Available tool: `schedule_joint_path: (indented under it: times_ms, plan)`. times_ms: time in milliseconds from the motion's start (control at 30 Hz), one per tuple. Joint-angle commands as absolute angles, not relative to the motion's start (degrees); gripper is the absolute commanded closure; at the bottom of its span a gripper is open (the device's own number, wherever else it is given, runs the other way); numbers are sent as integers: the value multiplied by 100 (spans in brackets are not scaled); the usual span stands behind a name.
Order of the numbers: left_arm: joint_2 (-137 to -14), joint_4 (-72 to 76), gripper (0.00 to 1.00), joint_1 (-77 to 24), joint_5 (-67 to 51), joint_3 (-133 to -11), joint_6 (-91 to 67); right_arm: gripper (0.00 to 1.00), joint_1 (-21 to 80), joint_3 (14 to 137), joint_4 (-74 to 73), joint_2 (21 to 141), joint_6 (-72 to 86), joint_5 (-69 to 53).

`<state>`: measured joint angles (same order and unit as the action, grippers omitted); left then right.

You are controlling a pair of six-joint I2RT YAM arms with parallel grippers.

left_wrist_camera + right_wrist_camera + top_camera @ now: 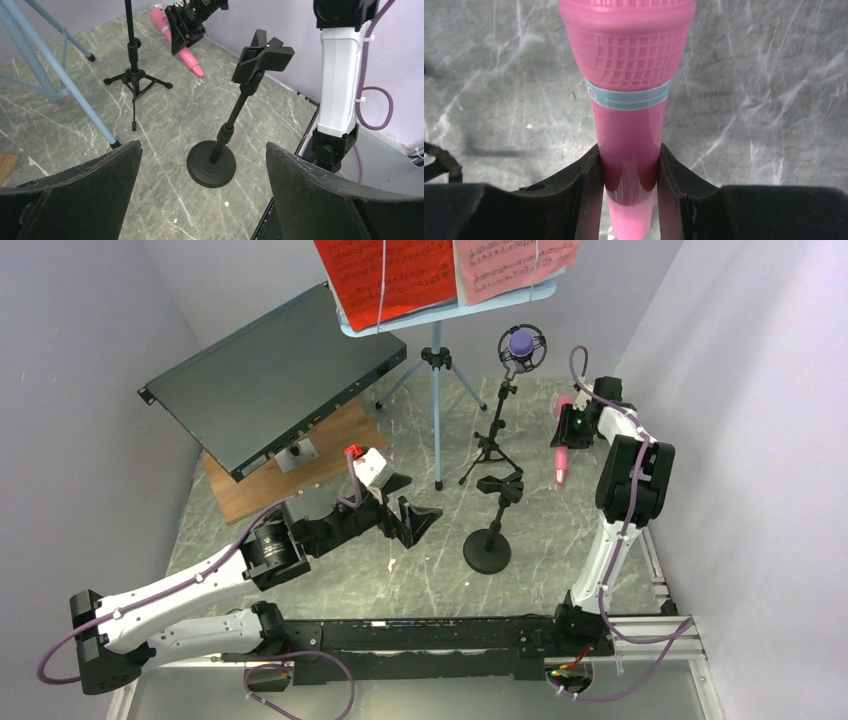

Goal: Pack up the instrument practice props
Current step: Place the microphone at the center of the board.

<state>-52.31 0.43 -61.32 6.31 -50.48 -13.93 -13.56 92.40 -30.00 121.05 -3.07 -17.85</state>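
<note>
1. Nearest, at the left gripper point(408, 502): spread wide, gripping nothing, high over the table point(330, 585) and facing the round-base stand point(489, 540).
2. Just beyond, on that stand: upright, clip empty, not yet packed.
3. To the right, in the right gripper point(629, 160): closed on the handle of the pink mic point(629, 75), head pointing away from the wrist (lifted or resting on the table, cannot tell).
4. Further back, on the tripod stand point(495, 445): purple mic point(522, 343) seated in its mount, untouched.
5. Farthest, on the rack point(436, 410): legs unfolded, red pages point(385, 275) and pink pages point(515, 262) sitting on its tray.
6. By this reckoning: barely begun. 1 of 2 mics in hand; the other mic, 2 stands, the rack and the pages all left to do. Nowhere shown to pack into.
</note>
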Motion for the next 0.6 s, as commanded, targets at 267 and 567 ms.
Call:
schedule_joint_path:
  times_ms: [267, 567]
  plan:
    - [-5331, 130, 0, -6136, 629, -5105, -1583, 50, -1327, 10107, -3109, 12494, -225, -1466]
    - [-5498, 189, 1, -6135, 188, -5125, -1530, 36, -1386, 9607, -2962, 11901, -229, -1729]
